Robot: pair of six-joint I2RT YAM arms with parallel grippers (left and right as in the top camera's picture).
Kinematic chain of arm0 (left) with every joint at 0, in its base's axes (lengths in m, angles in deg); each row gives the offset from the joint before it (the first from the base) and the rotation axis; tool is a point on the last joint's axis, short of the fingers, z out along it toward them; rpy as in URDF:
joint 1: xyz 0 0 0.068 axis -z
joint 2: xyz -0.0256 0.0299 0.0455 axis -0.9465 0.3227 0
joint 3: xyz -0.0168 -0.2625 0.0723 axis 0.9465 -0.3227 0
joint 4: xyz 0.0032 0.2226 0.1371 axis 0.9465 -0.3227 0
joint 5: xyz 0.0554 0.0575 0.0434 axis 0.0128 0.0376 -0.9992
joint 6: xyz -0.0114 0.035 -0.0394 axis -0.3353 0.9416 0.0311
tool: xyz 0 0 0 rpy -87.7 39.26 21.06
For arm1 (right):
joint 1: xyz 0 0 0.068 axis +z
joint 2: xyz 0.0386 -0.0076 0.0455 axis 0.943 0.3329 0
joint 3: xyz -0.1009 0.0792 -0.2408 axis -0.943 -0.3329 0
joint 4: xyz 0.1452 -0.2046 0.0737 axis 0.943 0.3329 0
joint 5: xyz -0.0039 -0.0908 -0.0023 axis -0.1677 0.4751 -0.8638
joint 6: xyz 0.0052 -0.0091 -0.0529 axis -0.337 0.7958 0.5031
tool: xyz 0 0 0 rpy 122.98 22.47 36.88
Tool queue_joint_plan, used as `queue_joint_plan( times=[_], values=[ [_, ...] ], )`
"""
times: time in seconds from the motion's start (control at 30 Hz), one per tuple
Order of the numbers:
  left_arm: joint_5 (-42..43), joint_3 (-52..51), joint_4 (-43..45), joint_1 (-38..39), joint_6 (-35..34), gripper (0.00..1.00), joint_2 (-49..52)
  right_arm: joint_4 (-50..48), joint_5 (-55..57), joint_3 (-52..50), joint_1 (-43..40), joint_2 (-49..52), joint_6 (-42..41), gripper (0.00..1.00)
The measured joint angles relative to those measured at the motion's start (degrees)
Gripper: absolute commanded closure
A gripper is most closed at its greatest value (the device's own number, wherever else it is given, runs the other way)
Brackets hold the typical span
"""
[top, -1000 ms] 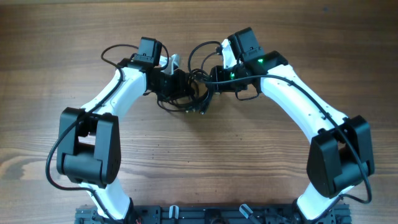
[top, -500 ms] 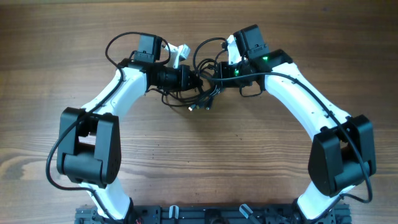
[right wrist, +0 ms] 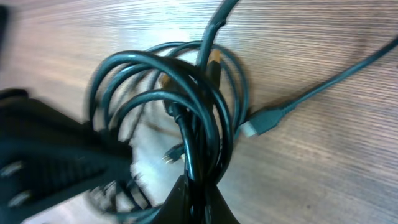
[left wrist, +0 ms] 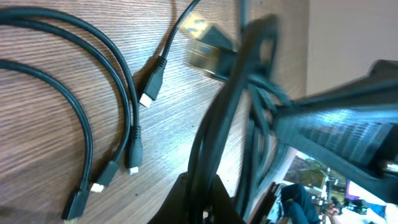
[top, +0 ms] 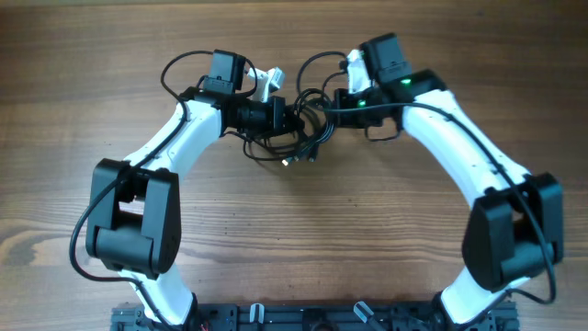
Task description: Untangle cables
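cables (top: 309, 136) bunched, pinched in left and right jaws

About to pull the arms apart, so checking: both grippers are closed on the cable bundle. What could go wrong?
1. The left gripper pinches several strands together, so pulling may tighten the cables rather than free one.
2. The right gripper holds the coil where loops cross; they could cinch into a knot.
3. Loose plug ends hanging in the air may snag in a loop.
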Motion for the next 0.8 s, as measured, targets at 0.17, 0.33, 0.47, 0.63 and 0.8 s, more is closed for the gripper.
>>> queue_joint_plan(
  times=[0.17, 0.33, 0.47, 0.63, 0.8],
  values=[
    [-0.44, 0.63, 0.44, -0.09, -2.93, 0.96, 0.00, 6.32, -11.06, 0.00, -3.65, -5.22, 7.78, 0.96],
    [-0.39, 0.63, 1.22, -0.09, -4.68, 0.96, 0.00, 11.54, -16.31, -0.02, -3.37, -5.42, 15.30, 0.96],
    [-0.33, 0.63, 1.36, -0.09, -5.25, 0.96, 0.00, 13.62, -11.69, 0.00, -3.32, -5.42, 13.84, 0.96],
    [-0.04, 0.63, 2.60, 0.57, -5.51, 0.96, 0.00, 13.84, 6.19, -0.04, -2.67, -5.42, 2.54, 0.96],
    [-0.09, 0.63, 2.99, 0.94, -5.49, 0.96, 0.00, 12.13, 11.17, -0.66, -2.40, -5.40, -1.57, 0.95]
  ],
)
